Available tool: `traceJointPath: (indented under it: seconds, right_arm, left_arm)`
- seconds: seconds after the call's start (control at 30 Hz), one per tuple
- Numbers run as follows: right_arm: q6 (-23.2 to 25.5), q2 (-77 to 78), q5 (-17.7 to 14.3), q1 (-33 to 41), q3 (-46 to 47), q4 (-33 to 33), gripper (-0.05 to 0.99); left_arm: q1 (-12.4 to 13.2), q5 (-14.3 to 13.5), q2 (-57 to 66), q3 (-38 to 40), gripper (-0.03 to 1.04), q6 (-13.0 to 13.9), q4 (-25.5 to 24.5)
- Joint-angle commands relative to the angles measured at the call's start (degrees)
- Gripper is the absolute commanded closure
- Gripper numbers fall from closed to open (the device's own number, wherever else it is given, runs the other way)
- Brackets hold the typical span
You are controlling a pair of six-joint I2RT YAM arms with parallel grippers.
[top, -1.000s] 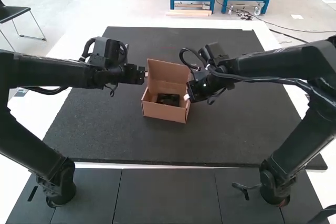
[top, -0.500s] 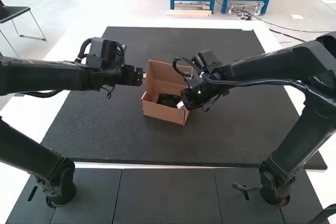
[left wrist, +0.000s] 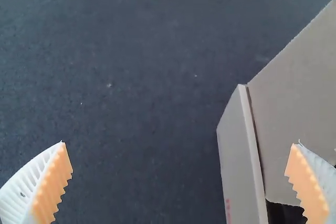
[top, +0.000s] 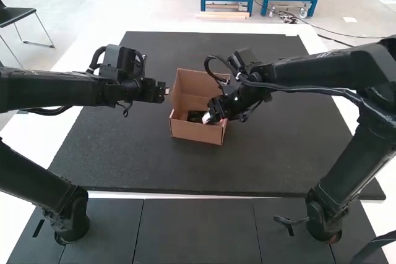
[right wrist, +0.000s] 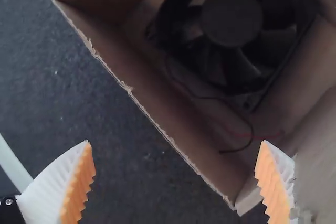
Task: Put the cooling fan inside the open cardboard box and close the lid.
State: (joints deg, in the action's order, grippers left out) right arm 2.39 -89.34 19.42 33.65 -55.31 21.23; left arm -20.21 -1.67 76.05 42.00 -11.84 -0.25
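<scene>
The brown cardboard box sits open in the middle of the black mat. The black cooling fan lies flat on its floor, thin wires trailing from it; the fan appears as a dark shape in the high view. My right gripper hangs open over the box's right front corner, and in the right wrist view the right gripper straddles the box wall. My left gripper is open just left of the box's tall back panel.
The black mat spreads wide around the box, with a white table border at its left. Both arms stretch in from the sides toward the middle.
My right gripper has moved left from beside the box's right wall to over its right front corner. The box has shifted slightly right. The left gripper has drawn back a little.
</scene>
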Motion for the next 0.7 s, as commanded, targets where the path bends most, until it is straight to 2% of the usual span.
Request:
traceJointPath:
  seconds: [0.0,0.33,0.5,0.67]
  right_arm:
    - [-0.55,0.13,1.67,-0.78,-2.70,1.00,0.23]
    - [-2.13,1.45,5.37,-0.78,-5.60,8.30,0.23]
    - [-2.48,1.45,10.73,-0.25,-5.16,12.52,0.23]
    - [-6.61,1.98,12.31,0.01,-5.51,18.58,0.23]
  left_arm:
    - [0.43,-0.26,-2.05,2.12,0.05,1.11,-0.10]
    - [-0.01,-0.96,-1.08,3.71,0.05,1.02,1.22]
    - [-0.01,-0.96,-0.73,5.02,0.05,1.02,1.13]
    - [-0.01,-1.05,-0.73,5.20,0.05,1.02,1.48]
